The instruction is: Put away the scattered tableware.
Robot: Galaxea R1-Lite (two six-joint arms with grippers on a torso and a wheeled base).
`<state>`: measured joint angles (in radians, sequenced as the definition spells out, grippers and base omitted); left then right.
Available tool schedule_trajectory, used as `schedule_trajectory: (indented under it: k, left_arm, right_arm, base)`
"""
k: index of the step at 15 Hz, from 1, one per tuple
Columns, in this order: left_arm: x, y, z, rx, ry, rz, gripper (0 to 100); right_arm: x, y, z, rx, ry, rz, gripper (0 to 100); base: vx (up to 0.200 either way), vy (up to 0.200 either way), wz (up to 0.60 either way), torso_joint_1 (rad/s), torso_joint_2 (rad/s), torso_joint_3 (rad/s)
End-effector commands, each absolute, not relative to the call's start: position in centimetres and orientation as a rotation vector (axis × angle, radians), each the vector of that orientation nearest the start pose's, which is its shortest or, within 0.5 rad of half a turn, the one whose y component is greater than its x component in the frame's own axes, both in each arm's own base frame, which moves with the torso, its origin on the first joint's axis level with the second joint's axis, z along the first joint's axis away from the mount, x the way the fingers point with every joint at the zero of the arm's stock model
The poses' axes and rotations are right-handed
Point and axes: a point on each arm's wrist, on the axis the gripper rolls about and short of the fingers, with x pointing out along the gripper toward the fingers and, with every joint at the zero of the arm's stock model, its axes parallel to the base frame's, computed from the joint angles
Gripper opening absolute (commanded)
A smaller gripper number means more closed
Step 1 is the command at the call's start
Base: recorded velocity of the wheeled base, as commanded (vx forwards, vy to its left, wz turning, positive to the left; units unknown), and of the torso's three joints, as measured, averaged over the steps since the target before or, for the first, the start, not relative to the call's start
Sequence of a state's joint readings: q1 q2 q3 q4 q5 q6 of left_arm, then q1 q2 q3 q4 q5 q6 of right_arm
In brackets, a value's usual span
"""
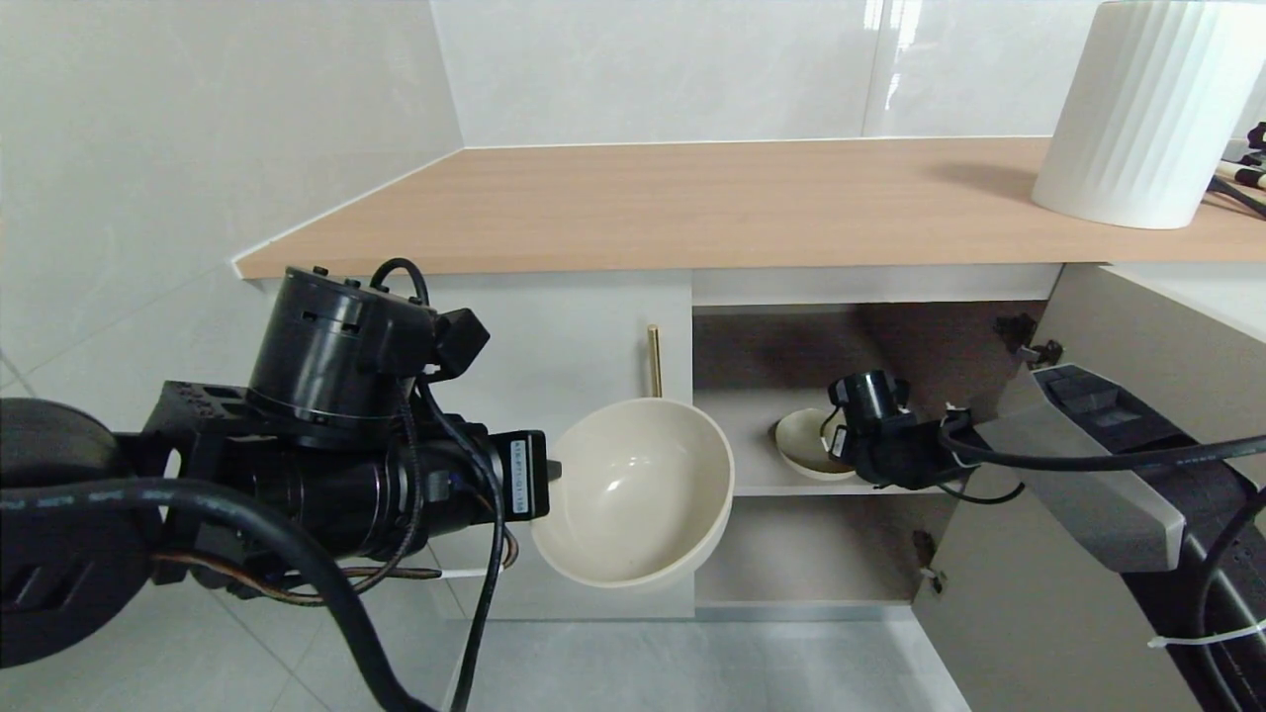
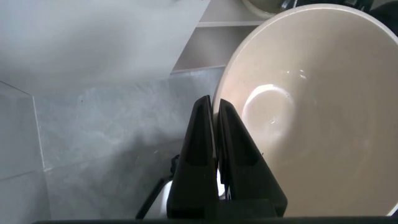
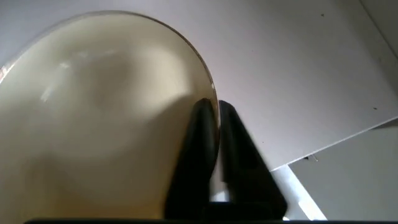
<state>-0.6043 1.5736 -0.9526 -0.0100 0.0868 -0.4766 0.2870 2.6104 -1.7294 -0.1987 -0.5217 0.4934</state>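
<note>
My left gripper [image 1: 554,475] [image 2: 216,112] is shut on the rim of a large cream bowl [image 1: 633,494] [image 2: 311,106], held tilted in the air in front of the closed left cabinet door. Inside the open cabinet, my right gripper [image 1: 841,445] [image 3: 216,115] is opening on the rim of a second cream bowl [image 1: 806,442] [image 3: 99,118], which is at the level of the cabinet shelf [image 1: 752,435]; whether it rests on the shelf I cannot tell.
The right cabinet door [image 1: 1048,593] stands open beside my right arm. A brass handle [image 1: 654,361] is on the closed left door. A white ribbed container [image 1: 1147,109] stands on the wooden countertop [image 1: 692,203]. Grey tiled floor [image 1: 692,663] lies below.
</note>
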Motion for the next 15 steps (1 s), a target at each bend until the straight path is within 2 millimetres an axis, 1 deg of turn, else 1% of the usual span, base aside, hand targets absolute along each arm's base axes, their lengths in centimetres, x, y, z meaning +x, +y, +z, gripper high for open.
schedule_trajectory:
  k: [1,3,4,5,6,9,10,11,12,13,15]
  left_arm:
    - [22.4,-15.3,20.0,-0.243,0.686,-0.349,0]
    - [22.5,-15.3,19.8,-0.241,0.691,-0.347,0]
    - [22.7,-15.5,19.6,-0.235,0.701,-0.346,0]
    - [22.9,-15.6,19.3,-0.232,0.71,-0.343,0]
    - [23.1,-15.8,19.0,-0.226,0.719,-0.341,0]
    - [24.1,-16.7,17.5,-0.183,0.752,-0.345,0]
    - [24.2,-17.2,17.1,-0.17,0.759,-0.355,0]
    - [24.3,-18.0,16.4,-0.147,0.771,-0.373,0]
    - [24.3,-18.5,15.9,-0.135,0.782,-0.382,0]
    - [24.3,-19.1,15.1,-0.115,0.806,-0.389,0]
    - [24.2,-20.3,13.7,-0.084,0.846,-0.399,0]
  right_arm:
    - [48.9,13.3,0.5,0.212,0.544,-0.369,100]
    - [48.9,13.4,1.3,0.251,0.522,-0.374,100]
    - [48.7,13.4,2.1,0.272,0.511,-0.374,100]
    - [48.0,13.4,3.5,0.292,0.504,-0.375,100]
    - [46.7,13.4,5.2,0.303,0.506,-0.362,100]
    - [41.6,14.9,10.4,0.325,0.546,-0.184,100]
    - [40.1,15.2,11.8,0.33,0.553,-0.134,100]
    - [37.5,15.5,14.0,0.311,0.572,-0.064,100]
    - [35.9,15.4,15.1,0.27,0.603,-0.017,100]
    - [33.7,15.3,17.1,0.229,0.629,0.033,100]
    - [30.0,15.6,20.0,0.213,0.666,0.123,100]
  base:
    - [0.0,0.0,0.0,0.0,0.0,0.0]
    - [0.0,0.0,0.0,0.0,0.0,0.0]
    - [0.0,0.0,0.0,0.0,0.0,0.0]
    - [0.0,0.0,0.0,0.0,0.0,0.0]
    - [0.0,0.0,0.0,0.0,0.0,0.0]
    - [0.0,0.0,0.0,0.0,0.0,0.0]
    - [0.0,0.0,0.0,0.0,0.0,0.0]
    - [0.0,0.0,0.0,0.0,0.0,0.0]
    - [0.0,0.0,0.0,0.0,0.0,0.0]
    - [0.0,0.0,0.0,0.0,0.0,0.0]
    - [0.0,0.0,0.0,0.0,0.0,0.0]
